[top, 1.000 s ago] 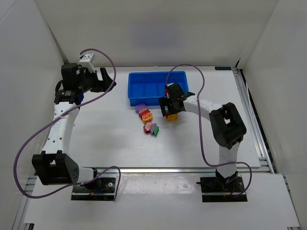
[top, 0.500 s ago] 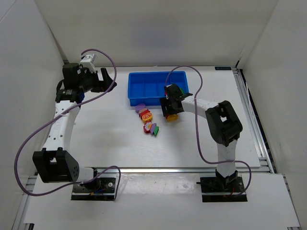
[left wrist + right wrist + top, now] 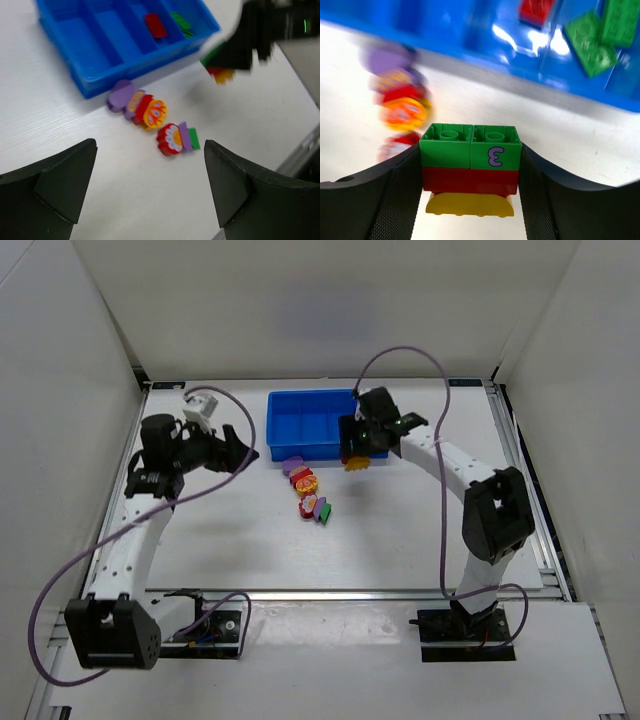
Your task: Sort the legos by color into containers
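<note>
Your left claw (image 3: 149, 155) is spread wide with nothing in it, and the loose legos (image 3: 150, 112) lie on the table (image 3: 60, 125) just ahead of its open fingers, a purple, yellow and red cluster nearer the tray (image 3: 150, 59) and a red, purple and green one closer to you. Several of them look joined to pieces of other colours, so if you close on a cluster you risk carrying mixed colours as one lump; some seem rounded too, and a pinch on a curved face could squirt the piece sideways along the table. To the right, your right claw (image 3: 470, 150) is closed snugly on a stack (image 3: 470, 172) of three, green on top, red in the middle, yellow at the bottom, pressed between the two pads and hanging off the table just short of the tray's near wall. That is the bigger hazard: let go over any one compartment and at least two colours land wrong, since the red block (image 3: 535, 10) and the green blocks (image 3: 600, 35) beyond your fingers already sit in separate compartments. The yellow piece hangs below the pads, and I judge it could clip the rim if you go forward without lifting, which might pop it loose or shove the tray. Both claws are also aimed at the same small patch of table, so reaching in with the left while the right hovers there invites a knock between them
</note>
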You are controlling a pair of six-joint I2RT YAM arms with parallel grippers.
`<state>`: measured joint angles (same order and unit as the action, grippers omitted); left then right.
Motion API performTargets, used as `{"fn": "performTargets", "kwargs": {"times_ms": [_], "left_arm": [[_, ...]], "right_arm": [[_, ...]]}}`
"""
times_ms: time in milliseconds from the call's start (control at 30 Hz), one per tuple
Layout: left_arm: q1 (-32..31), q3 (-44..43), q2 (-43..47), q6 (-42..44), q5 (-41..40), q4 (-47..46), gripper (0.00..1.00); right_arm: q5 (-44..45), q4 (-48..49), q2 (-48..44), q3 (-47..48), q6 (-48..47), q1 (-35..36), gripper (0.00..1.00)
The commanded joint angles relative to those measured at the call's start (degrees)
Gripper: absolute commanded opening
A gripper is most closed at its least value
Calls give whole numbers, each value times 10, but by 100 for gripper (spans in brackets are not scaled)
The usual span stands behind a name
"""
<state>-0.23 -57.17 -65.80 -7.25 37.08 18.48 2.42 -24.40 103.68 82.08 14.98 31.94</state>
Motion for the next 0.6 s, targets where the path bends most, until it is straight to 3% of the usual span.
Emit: {"fn": "performTargets", "kwargs": {"times_ms": [0,133,333,467,567], "left_arm": [[-55,37,80,63,78,-40,99],[-120,52,116,203,91,41,99],[-209,36,130,469,52,133,99],[-275,68,138,678,-43,124,97],[-317,119,139,736,-124,33,94]], "right_arm": [[-70,-91,-23,105,59,-16,10],[-122,-161,17,220,87,-15,12],[-169,-214,82,271,80,-14,12],[-187,-224,105,291,80,-6,10],[-190,-221,113,293,90,-2,9]]}}
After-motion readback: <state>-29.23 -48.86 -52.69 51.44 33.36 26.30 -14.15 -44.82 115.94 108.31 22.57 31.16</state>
